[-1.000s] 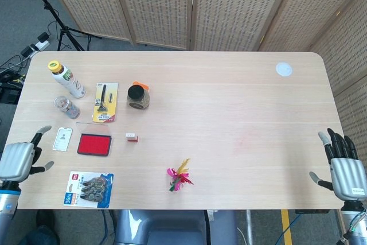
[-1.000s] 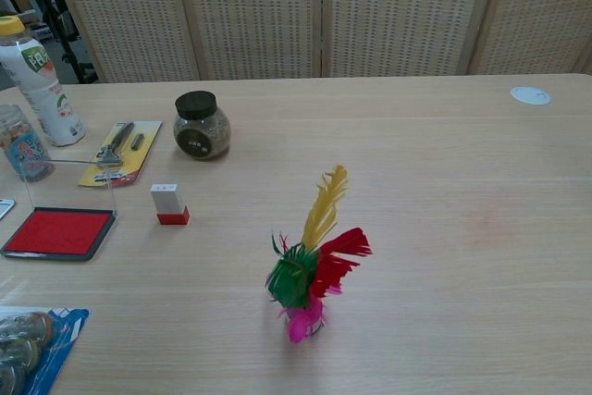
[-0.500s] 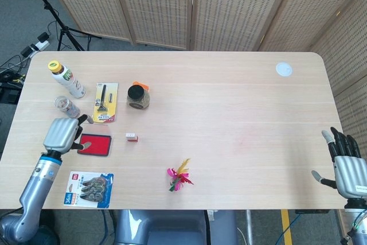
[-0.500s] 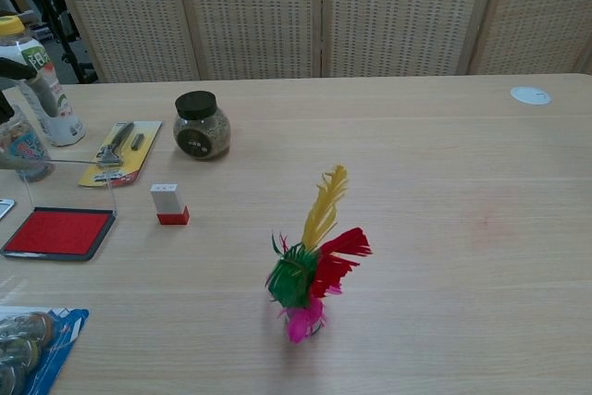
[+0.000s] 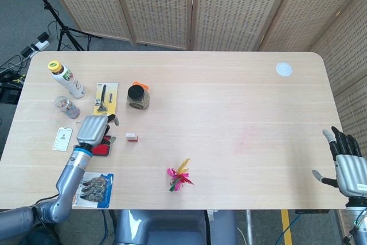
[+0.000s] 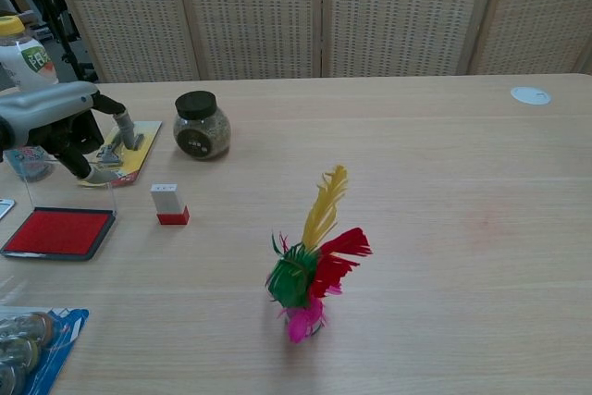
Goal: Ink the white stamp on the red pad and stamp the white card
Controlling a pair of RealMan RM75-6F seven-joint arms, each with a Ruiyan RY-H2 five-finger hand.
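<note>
The left hand (image 5: 95, 129), fingers spread and empty, hovers over the red ink pad (image 6: 57, 232), reaching for the white stamp (image 6: 168, 203) just beyond its fingertips; next it must close on the stamp.

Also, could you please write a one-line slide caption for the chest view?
Left hand hovers open above the red pad, beside the untouched white stamp.

I've got a feather shuttlecock (image 5: 179, 177) standing near the front edge, yellow plume up. Back left, a dark-lidded jar (image 5: 137, 96) sits just beside a yellow razor card (image 5: 104, 102). Further left, a yellow-capped bottle (image 5: 66, 79) stands upright, with a small clear jar (image 5: 66, 107) near it. I see a blue blister pack (image 5: 88, 188) front left, and a white disc (image 5: 283, 69) far right.
</note>
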